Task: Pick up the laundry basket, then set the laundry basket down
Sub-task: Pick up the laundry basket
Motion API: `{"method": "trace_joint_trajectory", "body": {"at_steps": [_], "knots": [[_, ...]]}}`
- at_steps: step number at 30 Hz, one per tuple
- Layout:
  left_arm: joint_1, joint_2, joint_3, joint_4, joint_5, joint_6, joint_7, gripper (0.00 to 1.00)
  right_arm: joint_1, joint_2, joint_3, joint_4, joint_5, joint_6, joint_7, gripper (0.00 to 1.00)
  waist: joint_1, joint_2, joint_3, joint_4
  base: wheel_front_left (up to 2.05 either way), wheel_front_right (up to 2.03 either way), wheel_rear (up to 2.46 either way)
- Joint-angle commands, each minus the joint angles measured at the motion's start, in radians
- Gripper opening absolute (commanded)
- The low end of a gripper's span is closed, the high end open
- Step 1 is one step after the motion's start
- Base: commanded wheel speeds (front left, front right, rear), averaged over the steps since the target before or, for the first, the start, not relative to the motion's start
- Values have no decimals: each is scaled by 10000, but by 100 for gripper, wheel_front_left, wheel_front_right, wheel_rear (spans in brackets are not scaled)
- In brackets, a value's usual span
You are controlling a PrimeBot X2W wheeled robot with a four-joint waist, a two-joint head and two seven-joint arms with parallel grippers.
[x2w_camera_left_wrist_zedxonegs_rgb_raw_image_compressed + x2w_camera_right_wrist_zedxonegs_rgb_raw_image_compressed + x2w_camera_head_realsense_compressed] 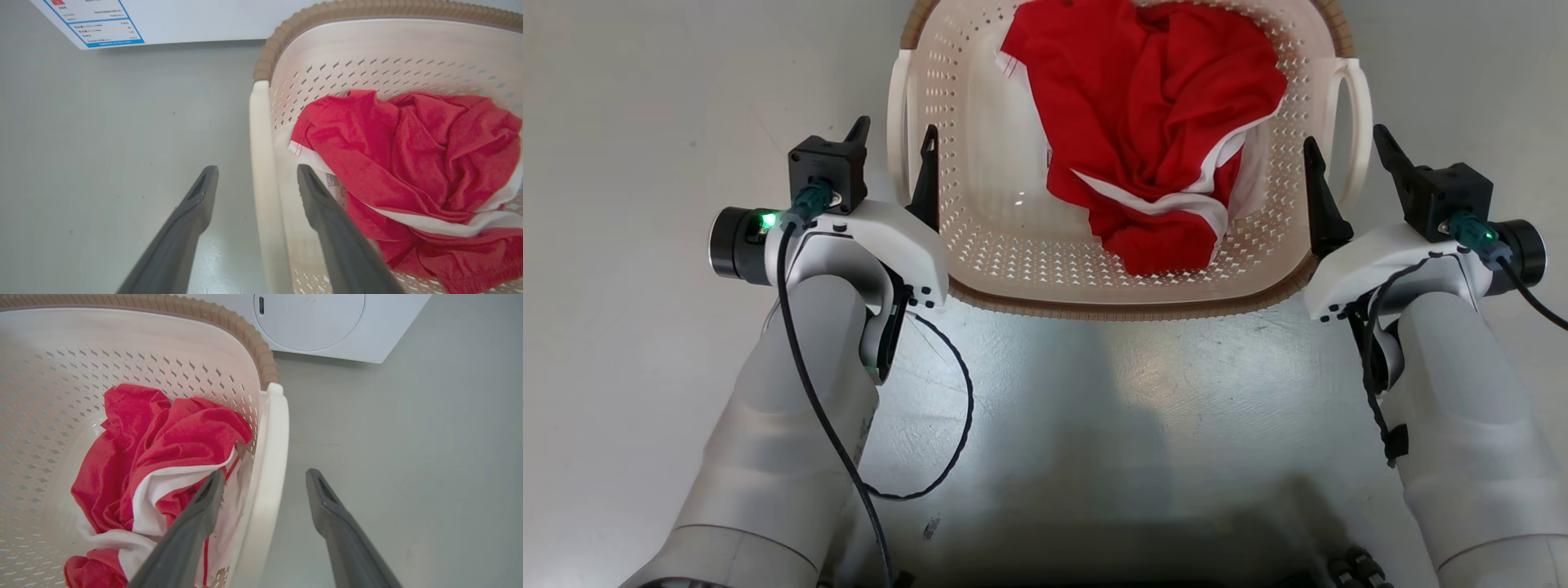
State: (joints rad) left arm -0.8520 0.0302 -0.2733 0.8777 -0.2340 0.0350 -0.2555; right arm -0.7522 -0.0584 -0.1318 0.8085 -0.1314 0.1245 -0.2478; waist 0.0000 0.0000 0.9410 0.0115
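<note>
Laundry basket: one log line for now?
phase: pre-grasp | left pincer: open, astride left white loop handle | right pincer: open, astride right handle | cream-white perforated plastic laundry basket: on floor, holds red-and-white garment

Bright, even light. The smooth pale grey floor (1176, 359) has a white shiny patch (a dark shadow (1111, 531) lies just below it). Everything looks sharp.

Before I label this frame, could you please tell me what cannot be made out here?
Laundry basket: far end cut off by the head view's top edge.
Basket floor: partly hidden under the red garment, all views.
Label: print too small to read, left wrist view.
Washing machine: mostly cut off by the top edge, right wrist view.
</note>
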Motion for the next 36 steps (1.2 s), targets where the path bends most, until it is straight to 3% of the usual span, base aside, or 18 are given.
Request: {"method": "trace_joint_trajectory", "body": {"at_steps": [1, 36], "knots": [[68, 200, 77, -68, 0, 49, -63, 100, 169, 82, 215, -26, 69, 62, -127, 100, 0, 0, 114, 38, 0, 0, 0], [28, 200, -469, 370, -574, 202, -63, 100, 83, 82, 799, 198, 378, 62, -139, 100, 0, 0, 334, 36, 0, 0, 0]]}}
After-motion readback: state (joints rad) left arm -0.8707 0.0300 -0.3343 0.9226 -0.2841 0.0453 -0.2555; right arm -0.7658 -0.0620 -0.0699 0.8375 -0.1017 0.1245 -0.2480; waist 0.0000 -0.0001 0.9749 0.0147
